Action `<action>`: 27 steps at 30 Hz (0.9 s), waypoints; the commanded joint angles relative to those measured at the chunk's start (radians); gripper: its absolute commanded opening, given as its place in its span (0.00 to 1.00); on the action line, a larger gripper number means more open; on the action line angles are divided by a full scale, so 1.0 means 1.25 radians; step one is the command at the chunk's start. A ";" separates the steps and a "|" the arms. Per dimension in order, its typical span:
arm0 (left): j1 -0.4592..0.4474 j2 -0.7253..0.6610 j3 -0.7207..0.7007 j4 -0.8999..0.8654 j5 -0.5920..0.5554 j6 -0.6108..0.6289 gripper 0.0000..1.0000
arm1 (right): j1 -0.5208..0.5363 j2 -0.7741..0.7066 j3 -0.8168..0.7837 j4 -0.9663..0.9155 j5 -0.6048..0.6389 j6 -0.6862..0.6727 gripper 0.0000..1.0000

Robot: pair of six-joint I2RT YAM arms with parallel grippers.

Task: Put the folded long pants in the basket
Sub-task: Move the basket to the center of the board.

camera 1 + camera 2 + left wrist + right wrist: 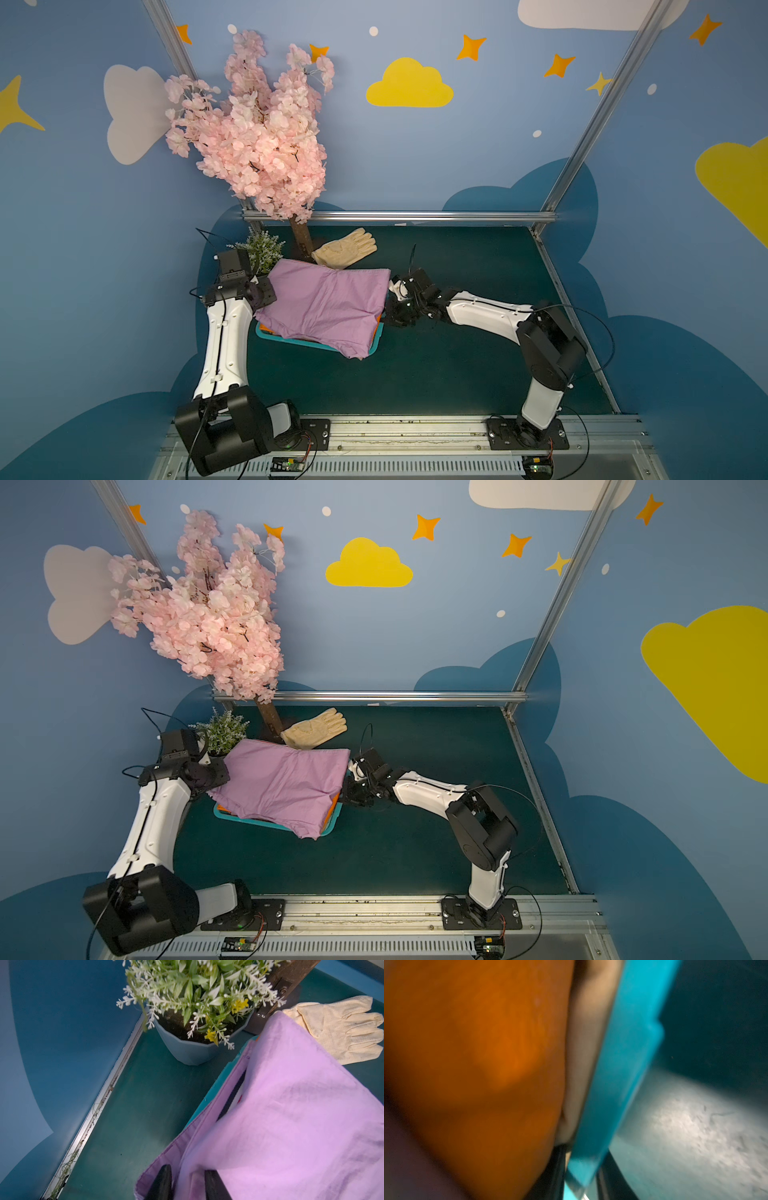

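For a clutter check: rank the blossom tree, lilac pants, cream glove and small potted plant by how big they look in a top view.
1. Blossom tree, though it rises toward the camera.
2. Lilac pants.
3. Cream glove and potted plant: too alike to rank; the left arm hides part of the plant.

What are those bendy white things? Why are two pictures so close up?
They are two robot arms with pincers for hands. Two pictures look down from above; two come from cameras on the wrists, so very close. On the table sit a teal basket, a cream glove, a potted plant and a pink tree. Lilac pants lie on top of the basket, over orange pants. The left gripper has its fingers apart, lilac cloth between. The right gripper is at the basket's end, too blurry to judge.
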 commanded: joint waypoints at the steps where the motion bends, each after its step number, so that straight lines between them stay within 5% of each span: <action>1: 0.001 -0.022 -0.002 -0.011 0.029 -0.011 0.31 | 0.016 0.047 0.044 -0.139 0.079 -0.061 0.20; 8: 0.000 -0.021 -0.010 -0.013 0.137 -0.037 0.32 | -0.057 -0.033 0.012 -0.325 0.202 -0.157 0.00; 17: -0.071 -0.046 -0.152 0.044 0.619 -0.180 0.31 | -0.264 -0.162 -0.033 -0.529 0.236 -0.371 0.00; 23: -0.336 -0.127 -0.299 0.222 0.616 -0.341 0.44 | -0.475 -0.265 -0.098 -0.556 0.162 -0.436 0.00; 27: -0.379 -0.118 -0.301 0.222 0.530 -0.371 0.53 | -0.549 -0.306 -0.101 -0.567 0.142 -0.428 0.22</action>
